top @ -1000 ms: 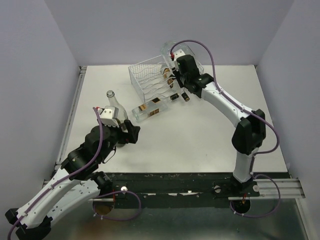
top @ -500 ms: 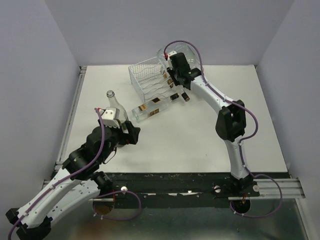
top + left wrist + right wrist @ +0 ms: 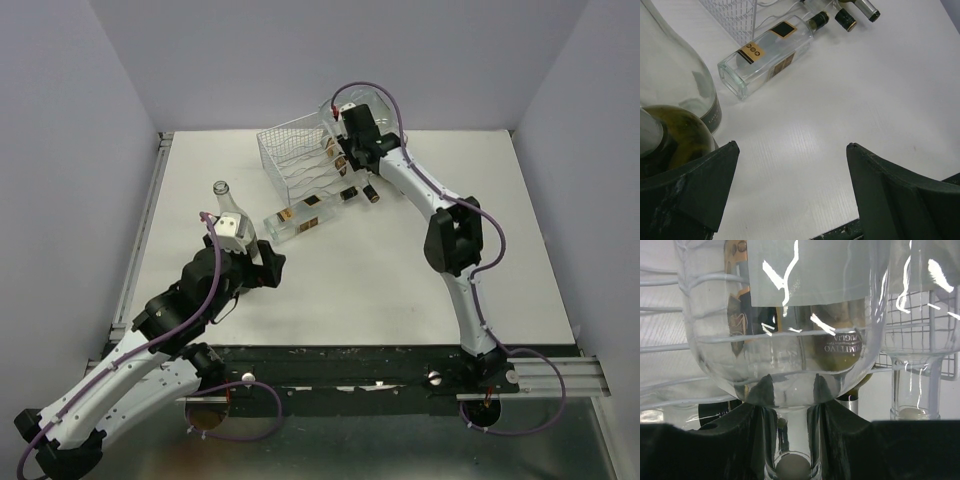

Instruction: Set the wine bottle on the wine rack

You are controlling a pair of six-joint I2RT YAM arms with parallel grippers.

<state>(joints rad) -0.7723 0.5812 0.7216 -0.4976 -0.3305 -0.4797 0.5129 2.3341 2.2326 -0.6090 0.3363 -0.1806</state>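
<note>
White-shelled arms [image 3: 412, 186], black joints [image 3: 455, 243], looping purple cables [image 3: 365, 83], matte black pincer fingers [image 3: 695, 195].

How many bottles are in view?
5, maybe more hidden: clear upright bottle by left gripper; clear square bottle lying mid-table; two dark-capped bottles at white wire rack; large clear bottle in right gripper.

- Top view: bright, even light from overhead. The white tabletop [image 3: 400, 260] carries only faint, soft shadows, and focus is sharp across the frame.
- Left wrist view: the tabletop is nearly washed out. The square bottle [image 3: 767, 55] is crisp with small highlights, while the fingers [image 3: 690, 195] of the left end effector [image 3: 792, 146] are dark and soft.
- Right wrist view: white glare streaks cross the wine bottle [image 3: 785, 315], whose curved glass warps everything behind it. The right end effector [image 3: 790, 390] is a black, blurred silhouette.
</note>
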